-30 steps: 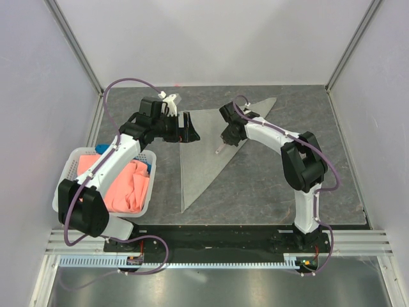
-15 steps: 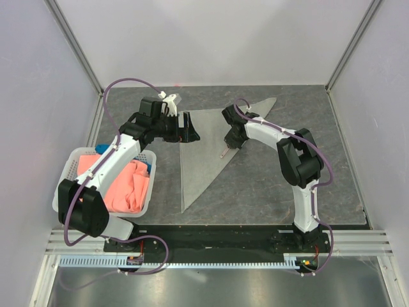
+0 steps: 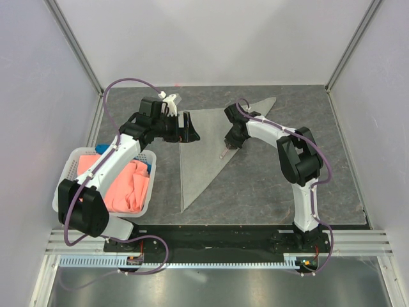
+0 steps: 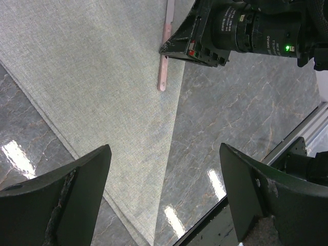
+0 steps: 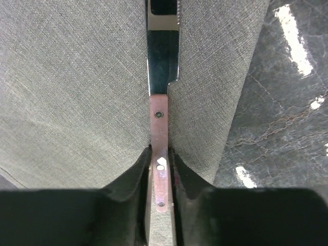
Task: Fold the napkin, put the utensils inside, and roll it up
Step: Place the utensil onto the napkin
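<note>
The right gripper (image 5: 160, 166) has its fingers close on either side of the pinkish-brown handle of a slim, steel-bladed knife (image 5: 159, 115); whether they clamp it cannot be told. The knife lies flat on the light grey, triangular folded fabric napkin (image 5: 77, 77), near the napkin's right edge. The left gripper (image 4: 164, 154) has its jaws wide apart and empty, above the napkin's left edge.

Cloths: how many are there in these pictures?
3. The grey napkin lies on the table; the coral-orange cloth fills the white basket; a blue cloth peeks out beside it. More may hide underneath.
</note>
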Tool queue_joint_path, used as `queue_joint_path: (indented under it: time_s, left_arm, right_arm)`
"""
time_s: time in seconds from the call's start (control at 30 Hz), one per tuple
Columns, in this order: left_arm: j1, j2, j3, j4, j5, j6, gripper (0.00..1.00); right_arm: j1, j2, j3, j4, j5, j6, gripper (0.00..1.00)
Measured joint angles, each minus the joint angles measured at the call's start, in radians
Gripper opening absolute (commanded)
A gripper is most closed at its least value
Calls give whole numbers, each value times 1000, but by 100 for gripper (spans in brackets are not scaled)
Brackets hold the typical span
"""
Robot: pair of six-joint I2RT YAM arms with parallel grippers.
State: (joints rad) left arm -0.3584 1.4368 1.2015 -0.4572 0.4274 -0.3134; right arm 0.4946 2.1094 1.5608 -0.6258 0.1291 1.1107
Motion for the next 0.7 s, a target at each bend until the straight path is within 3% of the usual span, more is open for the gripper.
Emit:
queue_joint_path:
  time_s: [0.2,0.5,0.7]
  left_arm:
    - [0,0,0,0,0,0,93]
    - [0,0,0,0,0,0,93]
    - [0,0,0,0,-3,0,93]
  right_arm:
    - [-2,0,0,16,-20,-4,47]
    - [-2,-17,0,27,-62,-25,50]
    - [-19,-103,11,54,-116,-127,51]
